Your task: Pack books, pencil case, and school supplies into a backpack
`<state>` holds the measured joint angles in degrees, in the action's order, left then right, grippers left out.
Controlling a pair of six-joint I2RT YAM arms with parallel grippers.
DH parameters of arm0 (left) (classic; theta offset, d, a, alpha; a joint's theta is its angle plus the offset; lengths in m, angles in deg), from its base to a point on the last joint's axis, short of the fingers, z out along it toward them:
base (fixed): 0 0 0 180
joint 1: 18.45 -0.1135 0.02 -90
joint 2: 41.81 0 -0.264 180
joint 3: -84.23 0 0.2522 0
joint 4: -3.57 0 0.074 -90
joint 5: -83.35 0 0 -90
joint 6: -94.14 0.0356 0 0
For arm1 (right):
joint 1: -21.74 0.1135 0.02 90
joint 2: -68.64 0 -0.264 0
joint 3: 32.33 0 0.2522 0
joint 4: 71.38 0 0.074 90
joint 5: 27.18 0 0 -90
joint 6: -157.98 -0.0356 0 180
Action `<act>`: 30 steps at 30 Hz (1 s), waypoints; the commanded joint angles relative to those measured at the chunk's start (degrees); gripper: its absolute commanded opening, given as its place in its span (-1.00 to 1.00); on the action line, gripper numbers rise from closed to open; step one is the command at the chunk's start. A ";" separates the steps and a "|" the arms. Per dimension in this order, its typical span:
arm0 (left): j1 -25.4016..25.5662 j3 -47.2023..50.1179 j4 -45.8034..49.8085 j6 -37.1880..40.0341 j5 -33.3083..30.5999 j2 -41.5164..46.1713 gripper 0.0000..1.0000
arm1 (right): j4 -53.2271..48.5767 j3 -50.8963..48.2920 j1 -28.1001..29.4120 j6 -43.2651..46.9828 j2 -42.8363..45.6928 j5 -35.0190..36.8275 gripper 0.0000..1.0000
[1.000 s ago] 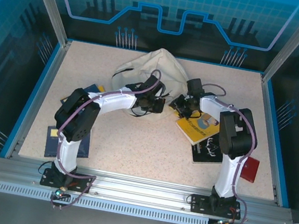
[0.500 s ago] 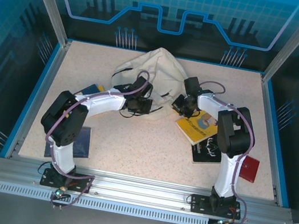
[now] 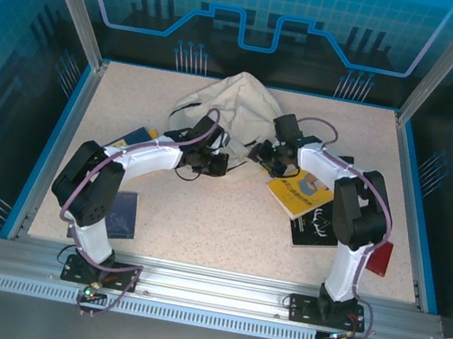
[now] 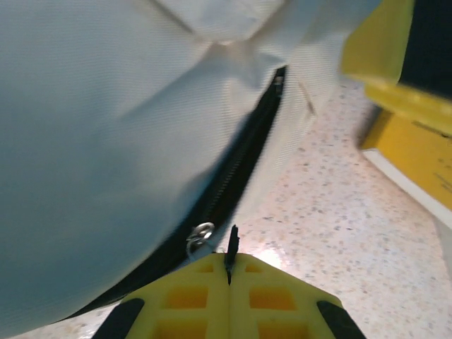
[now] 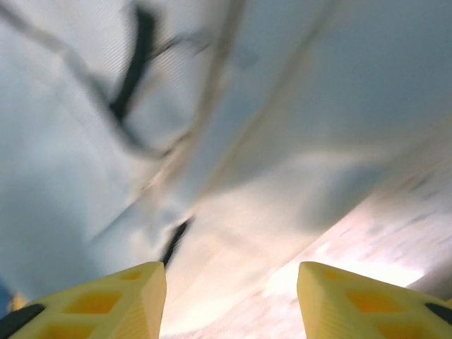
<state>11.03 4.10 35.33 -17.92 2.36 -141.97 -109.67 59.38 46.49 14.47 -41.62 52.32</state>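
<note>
Backpack (image 3: 239,106) slumped at mid far edge of the table (image 3: 199,226). Left gripper (image 4: 229,263) clenched on its black zipper pull (image 4: 232,244). Right gripper (image 5: 232,282) released, jaws apart, facing the fabric. Books (image 3: 303,194) lie toward the right edge.

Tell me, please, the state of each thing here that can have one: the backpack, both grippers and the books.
backpack: slumped on the table; whether its zipper is open or closed cannot be told.
left gripper: shut on the zipper pull.
right gripper: open, close to the backpack fabric, holding nothing.
yellow book: closed, flat on the table, outside the backpack.
black book: closed, flat, next to the yellow book.
</note>
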 commanded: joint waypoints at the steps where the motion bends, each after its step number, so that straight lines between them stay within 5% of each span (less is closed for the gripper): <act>1: 0.96 0.91 -2.60 1.25 5.63 0.85 -1.00 | 1.50 -1.05 3.97 -4.42 1.55 -4.27 0.09; 17: 1.38 5.79 -5.95 -1.14 1.79 2.75 -1.00 | -0.39 -0.59 5.40 -9.68 -2.92 -0.66 -0.15; 24: 1.34 5.81 -5.78 -1.14 1.36 2.86 -1.00 | -2.36 0.45 5.39 -9.75 -4.66 -0.89 -0.69; 30: 1.33 5.75 -5.09 -1.14 0.18 2.78 -1.00 | -2.10 -0.74 5.31 -9.53 -3.75 0.45 -0.96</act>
<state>12.05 8.84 29.86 -18.38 3.48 -141.38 -109.74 59.10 51.96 4.76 -45.40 51.25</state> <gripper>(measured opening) 0.068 0.041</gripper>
